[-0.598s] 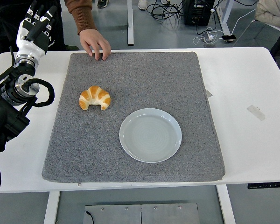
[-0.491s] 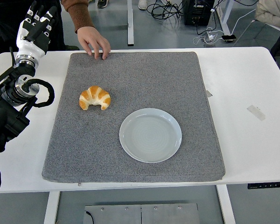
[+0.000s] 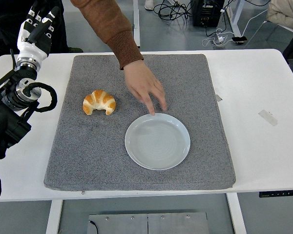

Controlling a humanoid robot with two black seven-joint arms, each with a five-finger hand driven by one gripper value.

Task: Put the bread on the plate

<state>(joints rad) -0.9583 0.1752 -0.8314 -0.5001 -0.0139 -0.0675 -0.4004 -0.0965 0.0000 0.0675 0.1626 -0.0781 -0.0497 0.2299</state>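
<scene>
Fingers (image 3: pixel 39 19) of the left hand (image 3: pixel 36 30) point up at the upper left of the frame, straight and close together, holding nothing. That hand stands over the bench's (image 3: pixel 263 83) far left corner, off the grey mat (image 3: pixel 88 161), and its black arm (image 3: pixel 10 117) runs down along the left edge of the frame.

The bread (image 3: pixel 99 102), a golden croissant, lies on the mat in the left-centre of the frame, lower and to the right of the raised fingers and well apart from them. Nothing touches it. Its curved ends point toward the bottom of the frame.

The plate (image 3: pixel 157 141), pale blue and round, sits on the mat right of and below the bread, near the frame's middle, apart from the bread.

A person's hand (image 3: pixel 145 86) in a brown sleeve (image 3: pixel 112 27) reaches in from the top of the frame, down across the mat. Its fingertips lie at the plate's upper rim; whether they touch it I cannot tell. This hand is to the right of the bread and not touching it.

The right hand does not show.
</scene>
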